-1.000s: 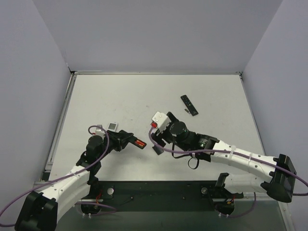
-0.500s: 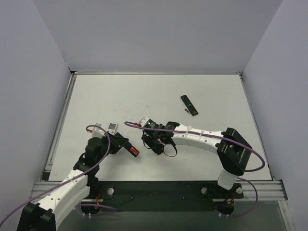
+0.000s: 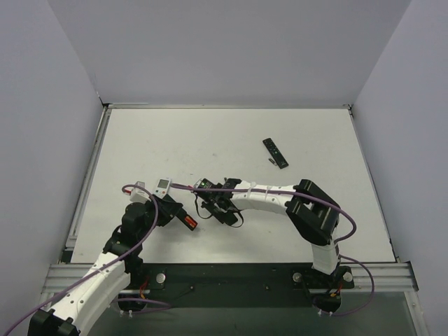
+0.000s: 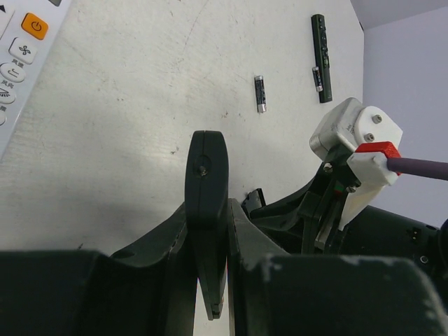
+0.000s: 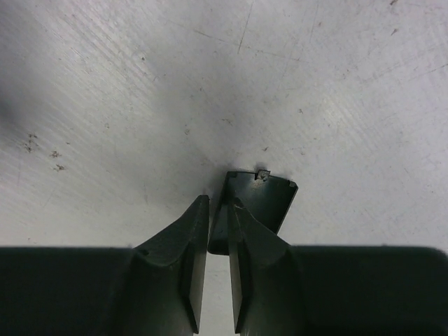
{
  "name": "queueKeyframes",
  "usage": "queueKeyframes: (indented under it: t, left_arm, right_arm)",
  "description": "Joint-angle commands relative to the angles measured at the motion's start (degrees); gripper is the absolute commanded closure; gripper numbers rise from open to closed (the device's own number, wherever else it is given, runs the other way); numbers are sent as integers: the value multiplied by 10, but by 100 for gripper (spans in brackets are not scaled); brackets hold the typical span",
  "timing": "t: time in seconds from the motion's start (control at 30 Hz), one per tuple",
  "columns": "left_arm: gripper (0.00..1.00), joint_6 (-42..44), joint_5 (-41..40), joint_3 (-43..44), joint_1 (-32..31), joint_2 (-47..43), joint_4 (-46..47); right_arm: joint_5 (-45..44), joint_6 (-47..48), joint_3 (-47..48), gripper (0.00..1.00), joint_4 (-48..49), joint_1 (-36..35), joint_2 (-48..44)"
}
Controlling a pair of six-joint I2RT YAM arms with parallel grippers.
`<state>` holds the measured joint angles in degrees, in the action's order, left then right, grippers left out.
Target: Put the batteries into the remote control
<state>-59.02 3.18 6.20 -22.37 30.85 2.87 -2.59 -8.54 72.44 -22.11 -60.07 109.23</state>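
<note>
Closing on a small dark plastic cover, your right gripper sits mid-frame, just right of the slim dark remote your left gripper clamps.

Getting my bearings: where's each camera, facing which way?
Top external: above and behind, looking down on the table; both arms show.
Left wrist: over the left gripper and its dark object, facing a battery.
Right wrist: over the right gripper, facing down at a dark panel.
Top and left wrist share the black remote.
</note>
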Motion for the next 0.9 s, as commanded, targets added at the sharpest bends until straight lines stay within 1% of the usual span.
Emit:
queueKeyframes:
  t: [0.0,0.07,0.1,0.13,0.17,0.23,0.27,0.3,0.33,0.37,0.4,0.43,0.47,0.53,0.57,0.63,0.67,0.7,0.73,0.77,0.8,0.83,0.87]
  left_arm:
    - [100,15,-6,2,4,-4,8]
    - [100,15,-3,0,4,-3,14]
    - [100,15,-1,0,4,-1,17]
    - [100,15,2,0,3,3,22]
    - [100,16,5,-2,3,3,26]
    - [100,17,9,-2,3,6,30]
    - [100,17,9,-2,4,5,30]
    - [100,18,9,-2,3,6,30]
    - [100,18,10,-2,4,7,32]
    - [100,18,10,-2,3,7,33]
    - [100,19,10,-2,4,7,34]
    - [100,19,12,0,4,9,35]
    - [100,20,14,-1,4,9,36]
    - [100,20,17,0,4,12,38]
    - [100,20,18,0,4,14,40]
    - [100,20,21,0,4,17,41]
    - [100,20,21,0,4,17,41]
    - [100,20,23,0,4,18,41]
    - [100,19,24,0,4,19,42]
    - [100,19,25,0,4,18,42]
    - [100,19,25,1,4,18,42]
    - [100,19,25,3,4,18,42]
    - [100,19,25,2,4,18,42]
  right_arm:
    - [6,-10,16,91,-26,7,3]
    - [18,-10,15,95,-25,13,3]
    - [21,-8,14,99,-24,16,1]
    - [21,-8,13,100,-22,19,-1]
    - [46,-8,12,100,-20,22,-4]
    - [106,-11,4,100,-4,36,-25]
    - [135,-16,-12,100,27,45,-36]
    - [211,-23,-24,100,49,55,-57]
    - [250,-49,-38,100,74,79,-66]
    - [285,-62,-65,100,130,93,-75]
    - [356,-80,-82,100,161,108,-86]
    - [385,-116,-96,100,191,127,-88]
    - [418,-135,-108,100,250,159,-86]
    - [469,-164,-154,100,313,192,-75]
    - [488,-200,-169,100,373,223,-68]
    - [547,-245,-210,100,446,250,-46]
    - [560,-295,-224,100,532,262,-40]
    - [572,-321,-253,100,577,281,-31]
    - [588,-347,-266,100,662,291,-26]
    - [595,-405,-279,100,709,301,-17]
    - [601,-430,-293,100,752,320,-11]
    - [604,-451,-311,100,823,330,-4]
    - [610,-473,-321,100,854,340,12]
